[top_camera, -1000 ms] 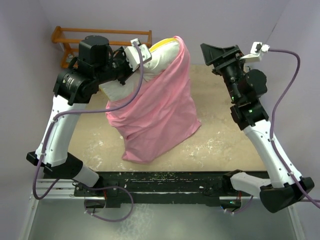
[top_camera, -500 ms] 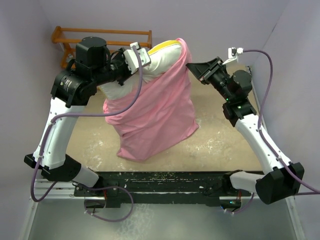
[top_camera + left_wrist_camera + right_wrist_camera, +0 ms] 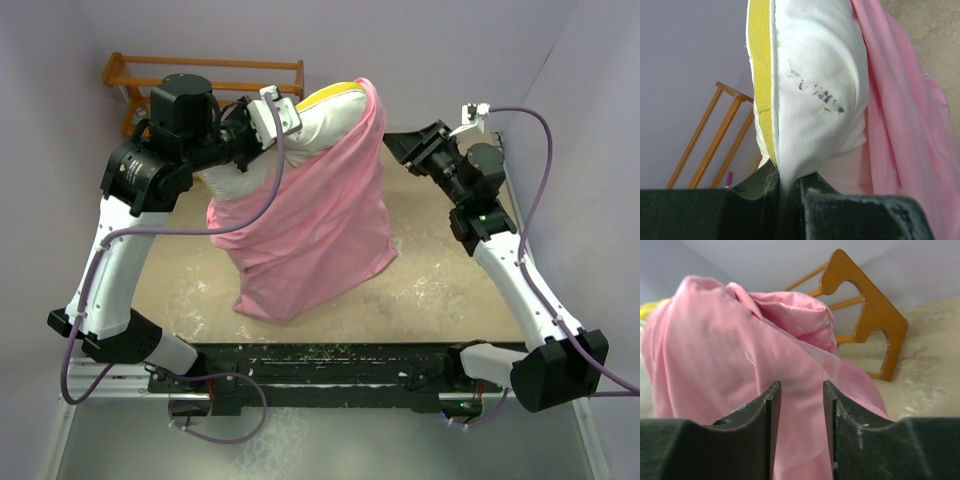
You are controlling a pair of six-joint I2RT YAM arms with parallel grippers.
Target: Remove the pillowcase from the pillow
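My left gripper [image 3: 283, 112] is shut on a corner of the cream-white pillow [image 3: 325, 112] and holds it upright above the table. In the left wrist view the pillow [image 3: 815, 75] shows its yellow-green edge band [image 3: 760, 75] and is pinched between my closed jaws [image 3: 785, 186]. The pink pillowcase [image 3: 310, 225] hangs around the pillow's lower part, its bottom resting on the table; it also shows in the left wrist view [image 3: 905, 130]. My right gripper [image 3: 393, 143] is open beside the pillowcase's upper right edge. The right wrist view shows the gripper [image 3: 801, 395] with pink fabric [image 3: 740, 350] just beyond it.
A wooden rack [image 3: 205, 72] stands at the back left by the wall and also shows in the right wrist view [image 3: 867, 320]. The table [image 3: 450, 280] has a beige surface. Purple walls close in behind and on both sides.
My right arm has swung left from the back right and brought its open gripper up to the pillowcase's upper right side. The left gripper has held the pillow nearly still.
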